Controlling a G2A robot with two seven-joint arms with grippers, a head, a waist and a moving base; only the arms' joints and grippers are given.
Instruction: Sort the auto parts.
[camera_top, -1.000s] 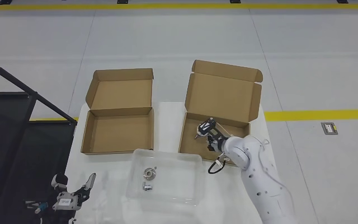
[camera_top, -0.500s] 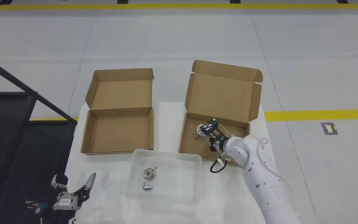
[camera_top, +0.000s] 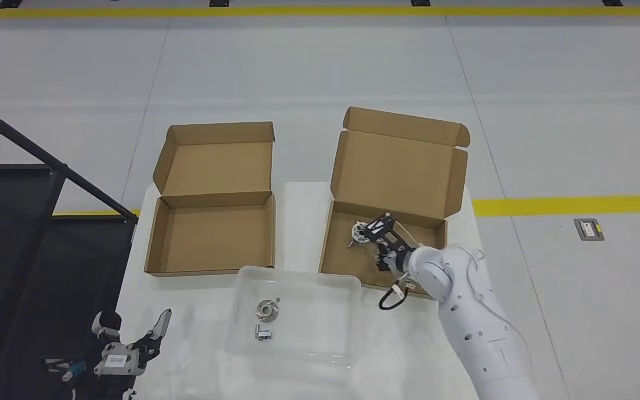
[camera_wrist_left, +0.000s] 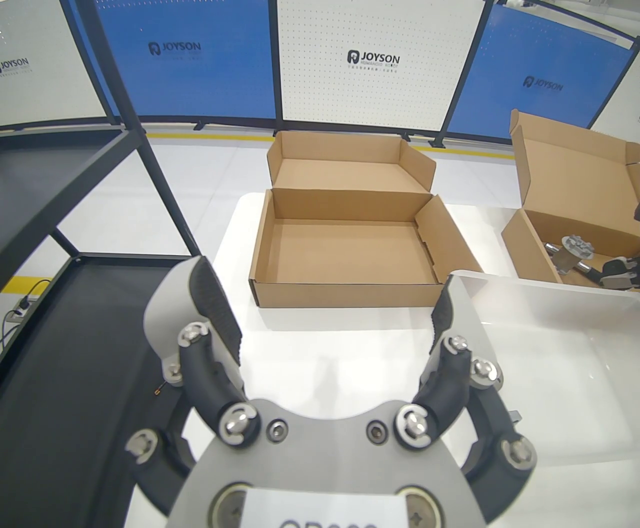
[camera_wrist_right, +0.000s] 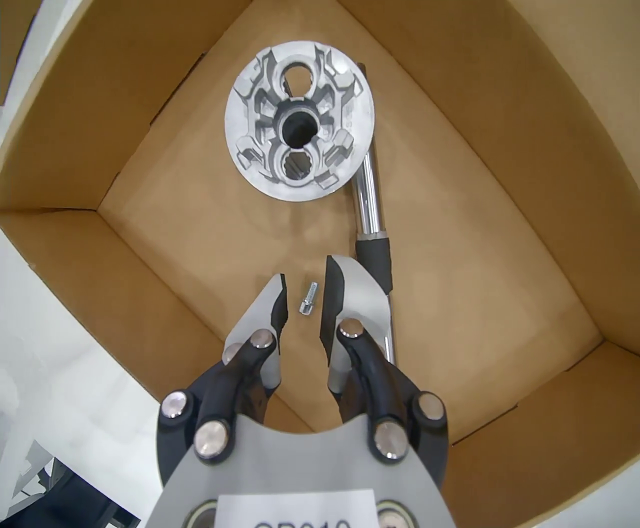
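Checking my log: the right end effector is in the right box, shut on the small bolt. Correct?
Not shut: the right wrist view shows the right end effector open, the small bolt loose between its fingers. It is in the right box.

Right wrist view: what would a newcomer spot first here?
The round cast metal disc stands out first, on the floor of the right cardboard box and lying over part of a chrome rod. Just short of it, the right end effector hangs open, with a small bolt between its fingers, touched by neither.
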